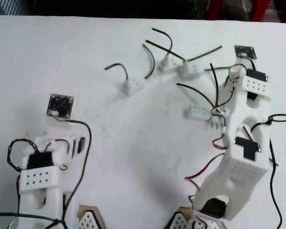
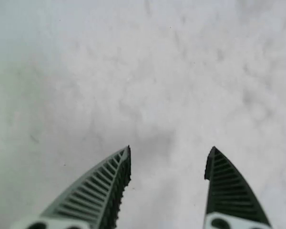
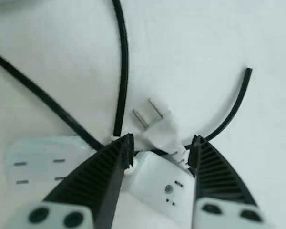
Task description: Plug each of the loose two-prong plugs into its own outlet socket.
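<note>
Looking over the white table (image 1: 133, 157), you see the right pincer (image 3: 162, 140) out on the far right side. Its two dark fingers (image 3: 109, 167) are spread wide and grip nothing. A white plug (image 3: 163, 131) lies on the table right between the finger tips. Its two metal prongs point away from the pincer. I cannot tell if a finger touches it. A black wire (image 3: 229, 109) curves off from behind the plug. Close under the pincer sits a white block (image 3: 159, 186) with small holes. Next to it lies a socket (image 3: 35, 164) with two pairs of slots.

Three more sockets lie farther left, toward the far middle of the table, each with a short black wire. One (image 1: 133, 85) sits alone, and the other two (image 1: 170, 62) (image 1: 191, 70) sit close together.

The left pincer (image 2: 169, 150) is on the near left, well apart from the plug and all the sockets. Its fingers are spread wide too, with bare table between them. A small dark square (image 1: 61, 105) lies just beyond that arm, and another one (image 1: 244, 51) lies at the far right.
</note>
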